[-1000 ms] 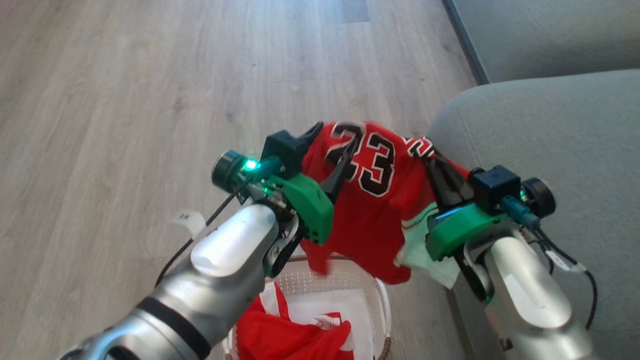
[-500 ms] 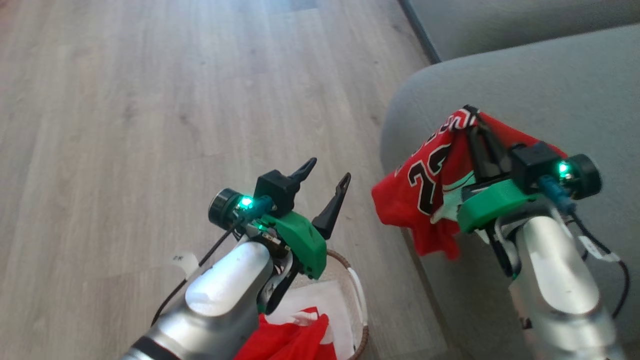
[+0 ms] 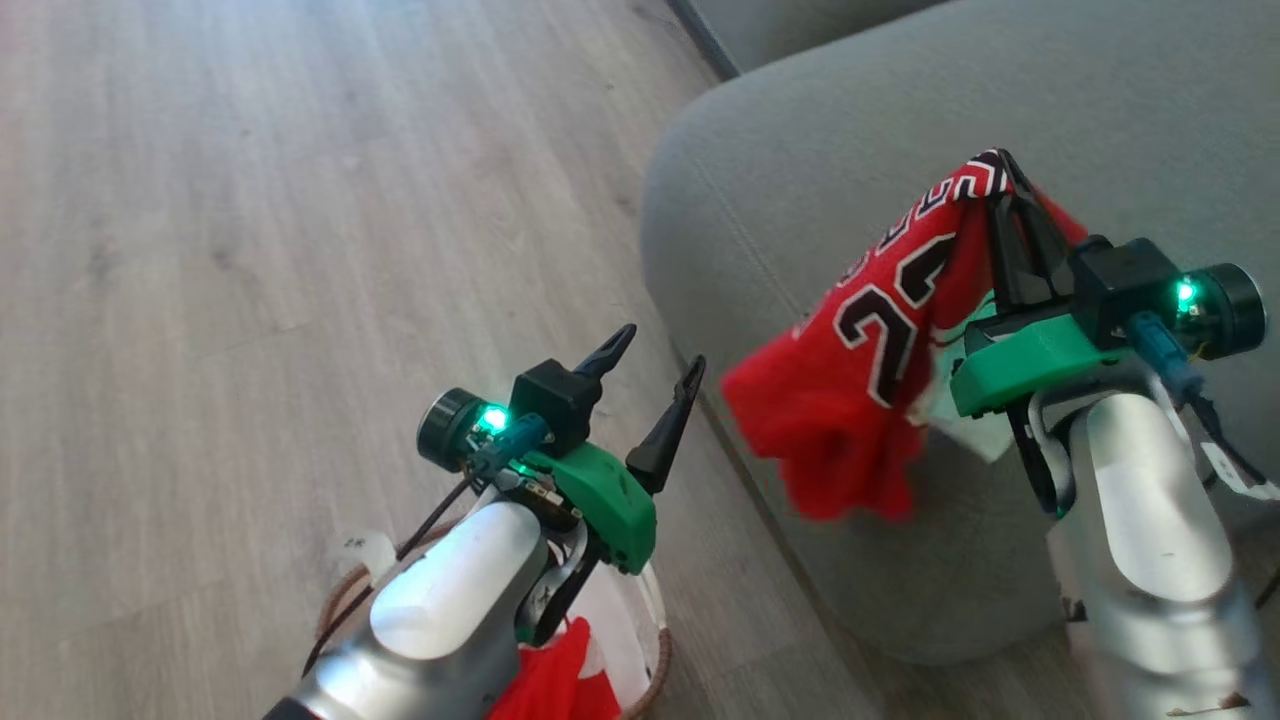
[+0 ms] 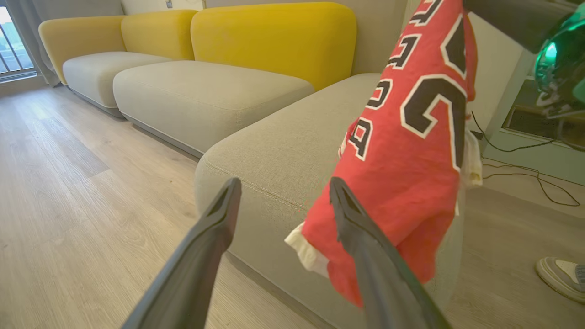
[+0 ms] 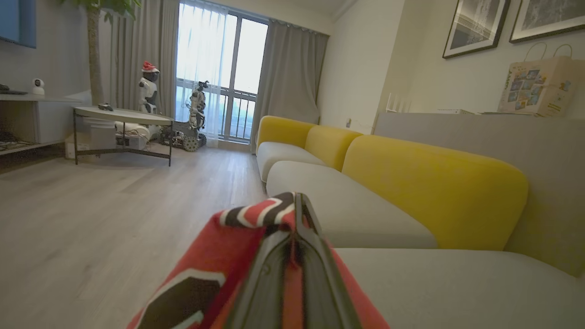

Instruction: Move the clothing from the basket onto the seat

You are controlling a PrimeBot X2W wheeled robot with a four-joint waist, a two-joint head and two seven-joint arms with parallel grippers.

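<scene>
Over grey seat (image 3: 850, 150), right end effector (image 3: 1003, 160) pinches jersey (image 3: 870, 380); left end effector (image 3: 661, 346) spread, basket (image 3: 662, 662) seemingly beneath.

Seat (image 3: 850, 130) top open; jersey (image 3: 850, 400) hangs across corner (midair).

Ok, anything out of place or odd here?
Nothing damaged or spilled. The jersey hangs bunched from the shut right gripper at the edge of the seat; the left gripper is open and empty. A shoe rests on the floor.

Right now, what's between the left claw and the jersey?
Head view: nothing between left claw and jersey, just floor and seat edge below.
</scene>
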